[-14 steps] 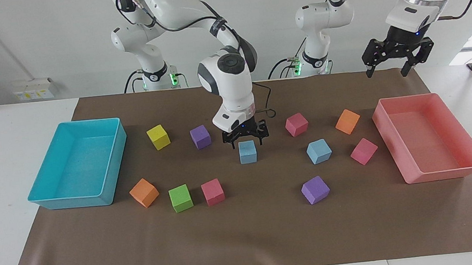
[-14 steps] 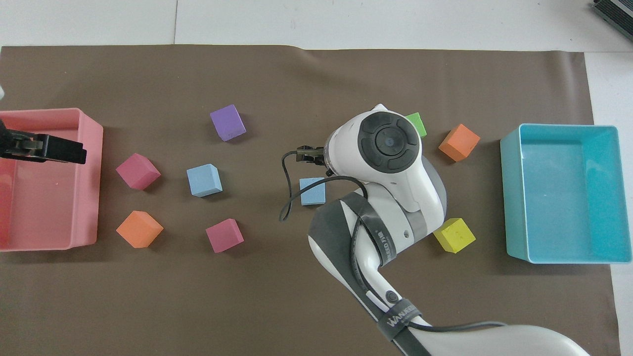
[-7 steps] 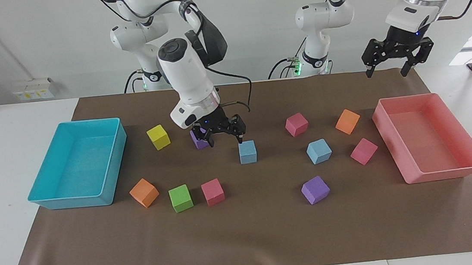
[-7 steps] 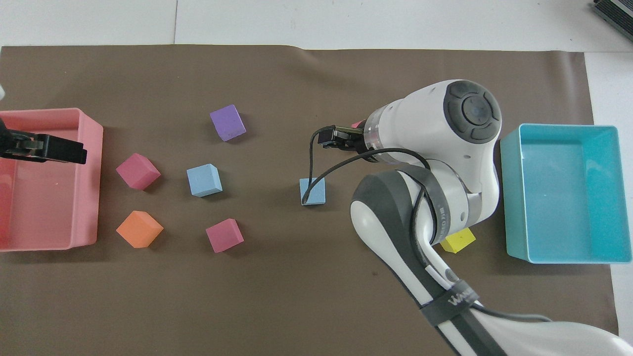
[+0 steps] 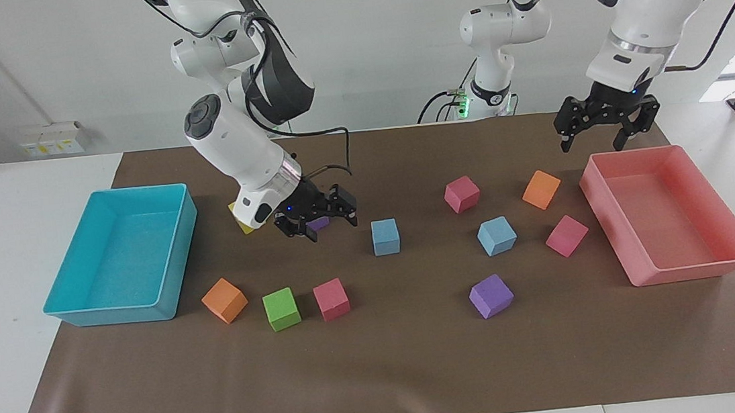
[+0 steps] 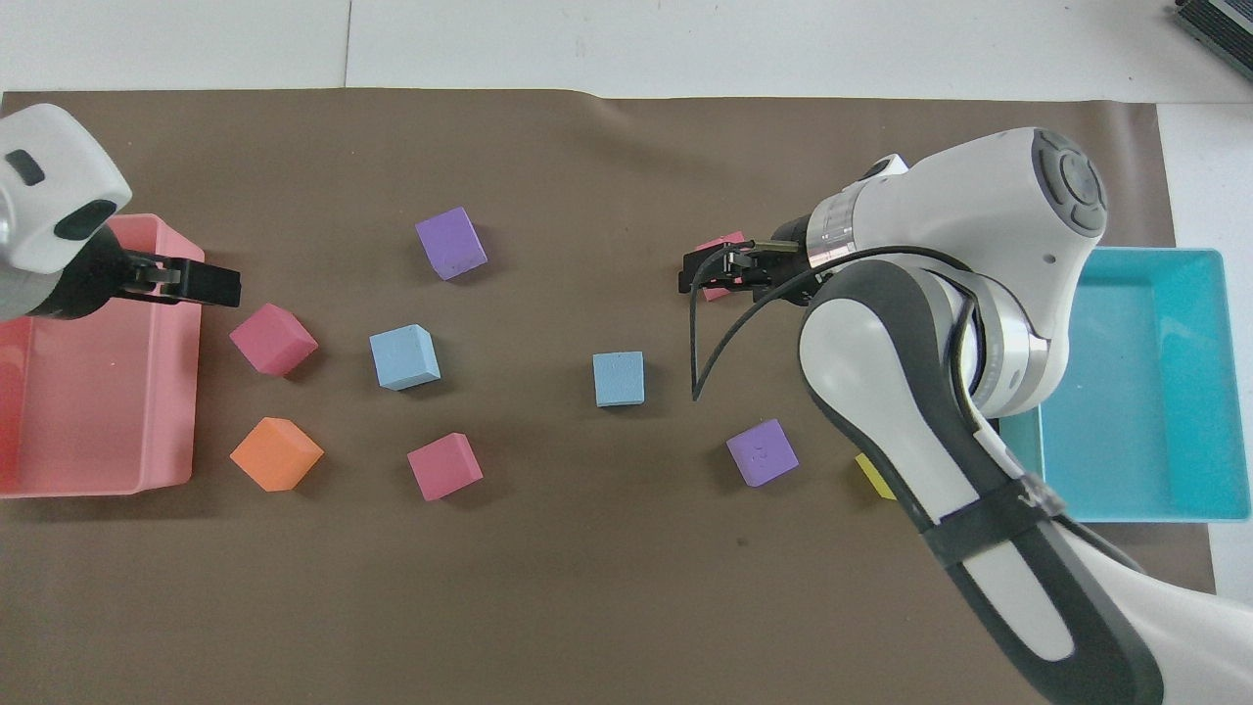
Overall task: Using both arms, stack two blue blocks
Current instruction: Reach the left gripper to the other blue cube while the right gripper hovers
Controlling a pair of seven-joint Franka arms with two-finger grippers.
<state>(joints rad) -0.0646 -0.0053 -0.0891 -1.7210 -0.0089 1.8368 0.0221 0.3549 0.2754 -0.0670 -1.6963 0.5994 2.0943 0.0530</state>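
Two blue blocks lie apart on the brown mat: one in the middle (image 5: 385, 236) (image 6: 619, 378), the other (image 5: 496, 235) (image 6: 404, 356) toward the left arm's end. My right gripper (image 5: 317, 226) (image 6: 697, 276) hangs open and empty well above the mat, over a purple cube (image 5: 319, 223), a block's width from the middle blue block. The left gripper (image 5: 594, 139) (image 6: 220, 286) is open and empty in the air over the edge of the pink tray (image 5: 690, 270) nearest the middle of the mat.
A turquoise tray (image 5: 115, 315) sits at the right arm's end. Loose cubes are scattered around: orange (image 5: 224, 300), green (image 5: 281, 308), pink (image 5: 331, 298), purple (image 5: 491, 295), pink (image 5: 461, 193), orange (image 5: 541, 189), pink (image 5: 566, 235). A yellow cube (image 5: 239, 224) is mostly hidden by the right wrist.
The right gripper has left the middle blue block and swung toward the right arm's end; the block stays on the mat. The left gripper has dropped a little and shifted toward the middle.
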